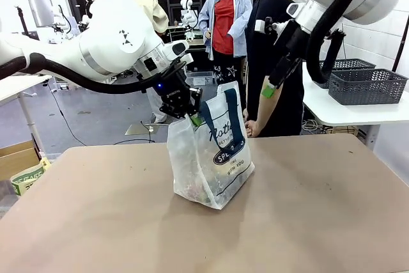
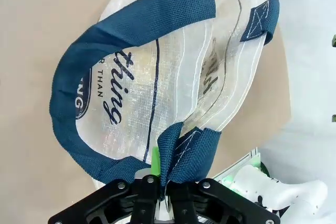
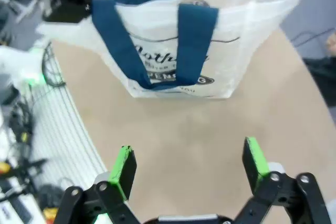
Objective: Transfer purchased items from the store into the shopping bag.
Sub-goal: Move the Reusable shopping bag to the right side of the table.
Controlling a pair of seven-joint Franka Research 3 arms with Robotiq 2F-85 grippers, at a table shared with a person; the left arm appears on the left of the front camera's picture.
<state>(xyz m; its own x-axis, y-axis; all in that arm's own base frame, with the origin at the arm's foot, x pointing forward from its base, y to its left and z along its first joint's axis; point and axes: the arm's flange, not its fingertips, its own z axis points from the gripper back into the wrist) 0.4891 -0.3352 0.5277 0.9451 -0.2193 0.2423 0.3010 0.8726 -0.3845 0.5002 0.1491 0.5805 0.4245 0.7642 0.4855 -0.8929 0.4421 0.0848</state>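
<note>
The bag (image 1: pixel 214 158) stands mid table (image 1: pixel 96 209); the left end effector (image 1: pixel 192 114), at its eleven o'clock, pinches its blue strap (image 2: pixel 184 153); the right end effector (image 3: pixel 189 169) hangs released; a hard tug could tip the light bag over.

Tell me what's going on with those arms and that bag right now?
Left gripper shut on shopping bag handle, bag upright on table. Right gripper open, empty, above the table. Nothing in the way.
</note>
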